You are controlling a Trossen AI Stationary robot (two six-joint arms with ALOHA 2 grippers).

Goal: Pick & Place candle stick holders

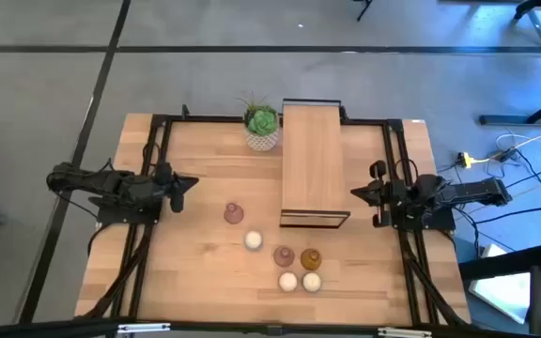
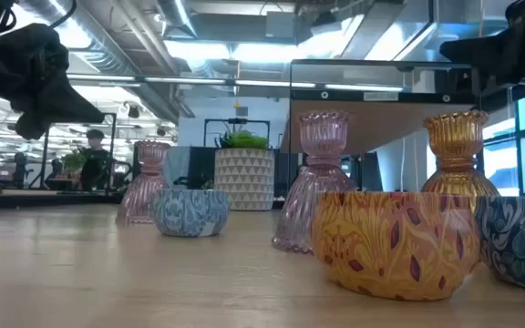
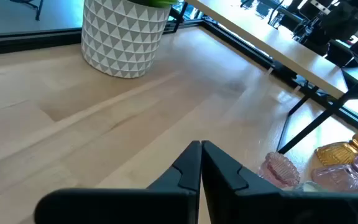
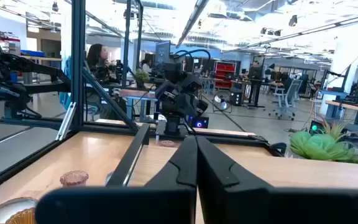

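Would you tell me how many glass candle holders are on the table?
3: a pink one alone, left of the stand; a brownish-pink one and an amber one side by side nearer the front.

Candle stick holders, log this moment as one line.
left pincer: shut, idle | right pincer: shut, idle | candle stick holders: three on table, none on wooden stand

From where I stand, no writing, label, brand or number can be read anywhere, neither on the light wooden tabletop (image 1: 195,263) nor on the white triangle-patterned pot (image 3: 124,34).
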